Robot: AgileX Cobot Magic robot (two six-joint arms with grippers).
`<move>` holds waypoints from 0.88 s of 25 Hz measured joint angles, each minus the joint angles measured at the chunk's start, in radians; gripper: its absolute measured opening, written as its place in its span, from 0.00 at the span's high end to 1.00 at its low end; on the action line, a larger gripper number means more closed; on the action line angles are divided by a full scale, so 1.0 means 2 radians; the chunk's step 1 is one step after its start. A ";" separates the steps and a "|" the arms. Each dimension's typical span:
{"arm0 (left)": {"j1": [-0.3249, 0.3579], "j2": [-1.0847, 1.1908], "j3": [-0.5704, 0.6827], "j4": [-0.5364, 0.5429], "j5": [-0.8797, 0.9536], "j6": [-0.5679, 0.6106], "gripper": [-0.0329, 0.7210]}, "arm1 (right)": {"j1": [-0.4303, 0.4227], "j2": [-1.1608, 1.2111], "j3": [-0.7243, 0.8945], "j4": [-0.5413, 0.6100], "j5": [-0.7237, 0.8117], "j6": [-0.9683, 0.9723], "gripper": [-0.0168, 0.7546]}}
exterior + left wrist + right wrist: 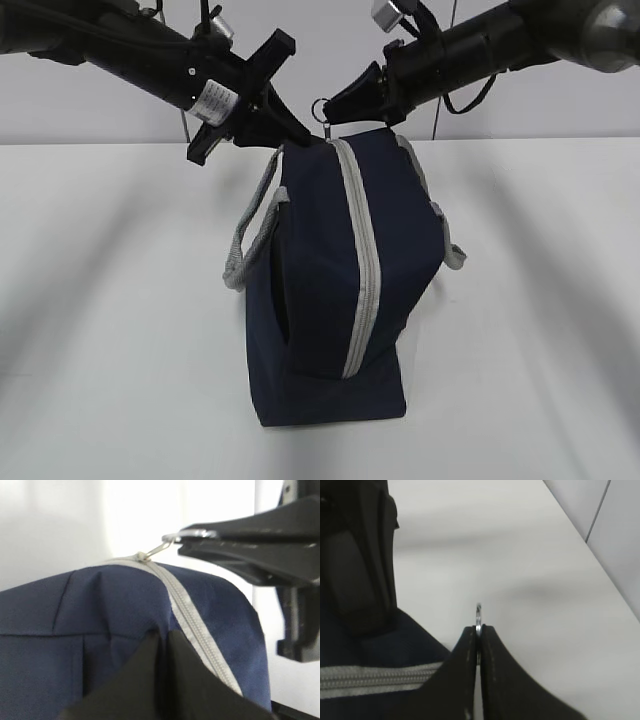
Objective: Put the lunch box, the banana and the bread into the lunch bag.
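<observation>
The navy lunch bag (320, 290) stands on end on the white table, its grey zipper (362, 280) running down the front and closed all along the part I can see. My right gripper (335, 112) is shut on the metal ring pull (478, 615) at the bag's top. My left gripper (302, 135) meets the top left corner; its jaws are together on a pucker of navy fabric (100, 605) beside the zipper (185, 605). The lunch box, the banana and the bread are out of view.
A grey webbing handle (250, 235) hangs off the bag's left side and another loops at the right (452, 250). The white table (100, 300) spreads around the bag, with a pale wall (600, 520) behind its far edge.
</observation>
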 joint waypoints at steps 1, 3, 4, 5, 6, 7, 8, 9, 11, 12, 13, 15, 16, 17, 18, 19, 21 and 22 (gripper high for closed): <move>-0.001 0.000 0.000 0.000 0.003 0.004 0.93 | -0.001 0.000 -0.008 -0.001 0.001 0.000 1.00; -0.001 0.000 0.000 0.002 0.009 0.008 0.95 | -0.001 0.000 -0.022 -0.004 0.006 0.001 1.00; -0.001 0.000 0.000 0.002 0.012 0.009 0.95 | -0.001 0.000 -0.028 -0.008 0.008 0.002 1.00; -0.001 0.000 0.000 0.003 0.014 0.010 0.95 | -0.001 0.000 -0.032 -0.011 0.011 0.002 1.00; -0.001 0.000 -0.001 0.003 0.015 0.011 0.95 | -0.001 0.000 -0.035 -0.014 0.012 0.000 1.00; -0.001 0.000 -0.001 0.003 0.018 0.011 0.95 | -0.001 0.000 -0.037 -0.017 0.013 -0.002 1.00; -0.001 0.000 -0.001 0.003 0.020 0.012 0.95 | -0.001 0.001 -0.038 -0.019 0.013 -0.006 1.00; -0.001 0.000 -0.001 0.003 0.022 0.013 0.95 | -0.002 0.001 -0.038 -0.021 0.013 -0.010 1.00; -0.001 0.000 -0.001 0.005 0.026 0.016 0.95 | -0.003 0.002 -0.038 -0.022 0.013 -0.020 1.00; -0.001 0.000 -0.001 0.005 0.026 0.017 0.95 | -0.003 0.003 -0.039 -0.022 0.013 -0.023 1.00; -0.001 0.000 -0.001 0.005 0.026 0.018 0.95 | -0.003 0.005 -0.039 -0.022 0.013 -0.026 1.00; -0.001 0.000 -0.001 0.006 0.027 0.022 0.95 | -0.003 0.009 -0.040 -0.018 0.013 -0.028 1.00; -0.001 0.000 -0.001 0.006 0.029 0.025 0.95 | -0.003 0.013 -0.041 -0.013 0.013 -0.029 1.00; -0.001 0.000 -0.001 0.005 0.032 0.029 0.95 | -0.003 0.017 -0.041 -0.009 0.013 -0.031 1.00; -0.001 0.000 -0.001 0.002 0.035 0.034 0.95 | -0.003 0.023 -0.043 -0.001 0.013 -0.032 1.00; -0.001 0.000 -0.001 -0.001 0.039 0.039 0.95 | -0.003 0.029 -0.043 0.005 0.013 -0.032 1.00; -0.001 0.000 -0.001 -0.005 0.041 0.046 0.95 | -0.003 0.038 -0.043 0.016 0.013 -0.033 1.00; -0.001 0.000 -0.001 -0.005 0.041 0.052 0.95 | -0.003 0.042 -0.043 0.019 0.012 -0.033 1.00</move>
